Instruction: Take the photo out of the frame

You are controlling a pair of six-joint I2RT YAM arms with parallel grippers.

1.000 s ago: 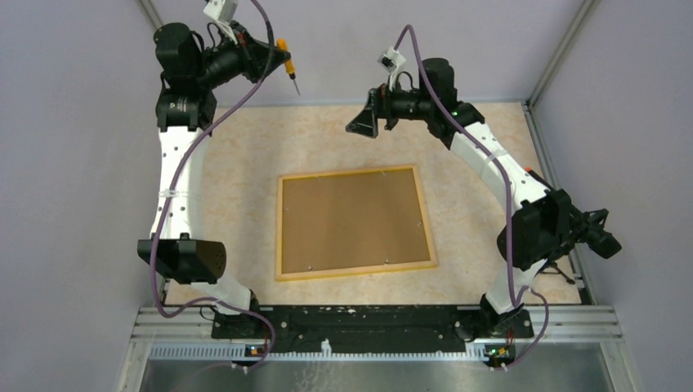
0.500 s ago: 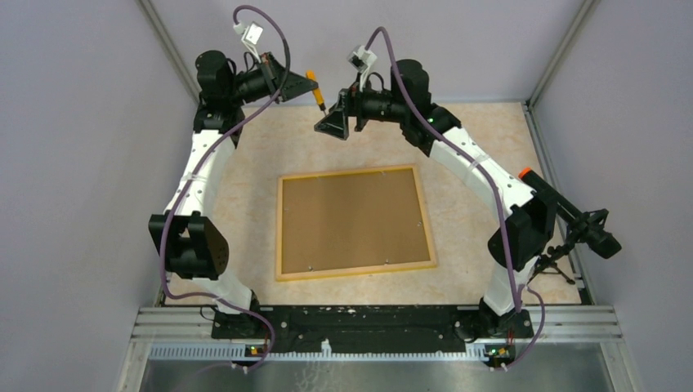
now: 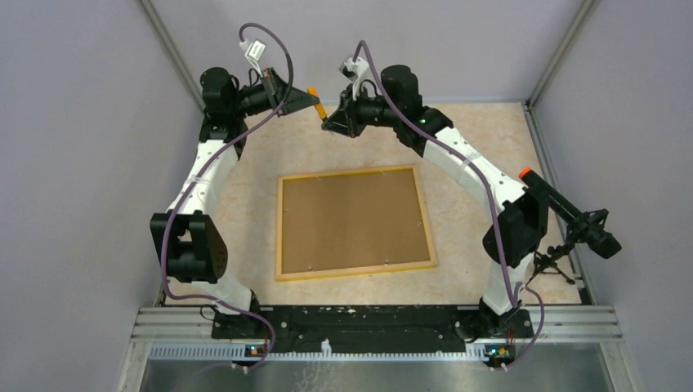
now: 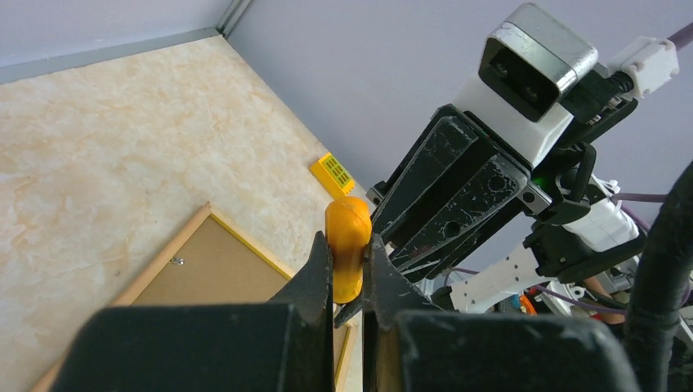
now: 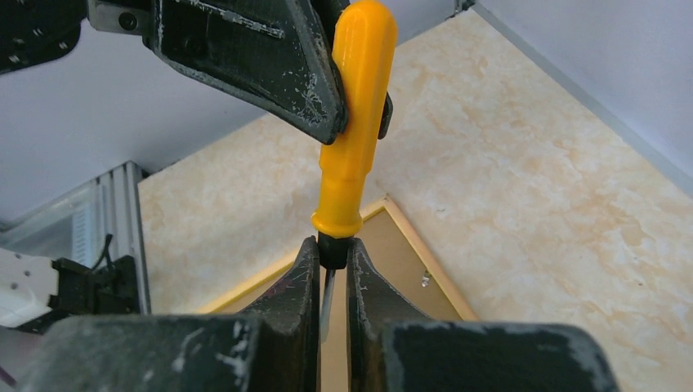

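The photo was out of sight, presumably inside the frame (image 3: 353,220), which lay face-down with its brown back panel in place. Above the frame's far edge, the left gripper (image 4: 347,269) was clamped on a screwdriver (image 5: 353,147) by its yellow handle, and the right gripper (image 5: 331,255) was clamped on its dark collar. Opening the back and lifting out the print were not yet done.

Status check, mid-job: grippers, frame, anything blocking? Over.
Left gripper shut on screwdriver handle. Right gripper shut on its shaft end, mid-air. Frame flat, back up, untouched; photo hidden. Nothing lying on frame.
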